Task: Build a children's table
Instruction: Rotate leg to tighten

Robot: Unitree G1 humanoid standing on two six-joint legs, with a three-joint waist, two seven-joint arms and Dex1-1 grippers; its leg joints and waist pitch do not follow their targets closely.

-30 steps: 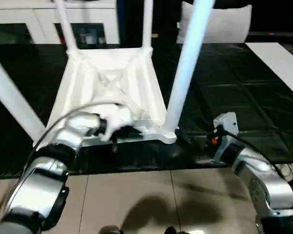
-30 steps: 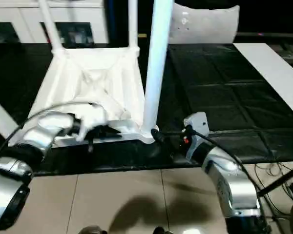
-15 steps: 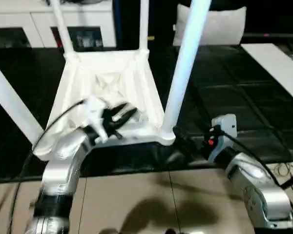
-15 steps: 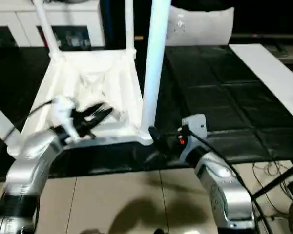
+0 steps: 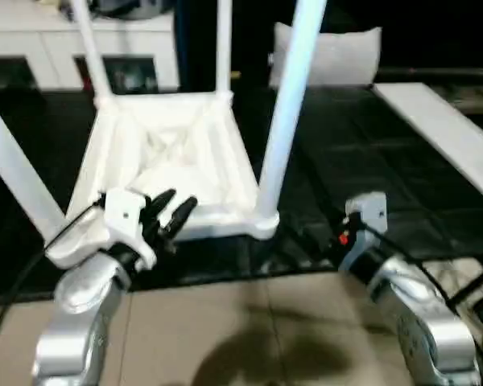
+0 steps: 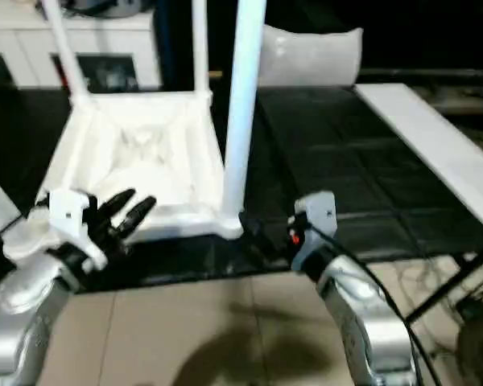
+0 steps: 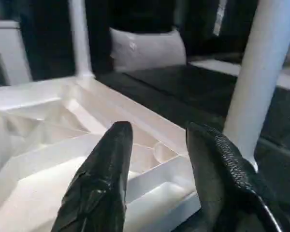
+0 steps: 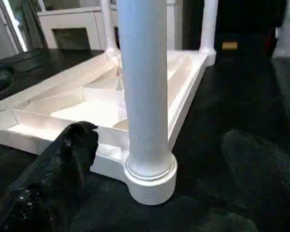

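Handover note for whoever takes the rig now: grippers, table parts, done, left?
Left gripper: open, empty, over the near edge of the tabletop.
Right gripper: open, fingers just short of the near right leg, not clamping.
Tabletop lies upside down on the black mat, ribs up.
Done: four legs stand in the corner sockets.
Left: check seating, turn the table upright.

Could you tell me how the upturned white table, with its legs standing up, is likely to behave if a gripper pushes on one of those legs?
The table lies top-down on a dark mat, a broad flat base, so it seems unlikely to tip. Its thin ribbed plastic suggests it is light, so it would probably slide. The near right leg is long and seated in a socket, so a push high up might flex or loosen it.
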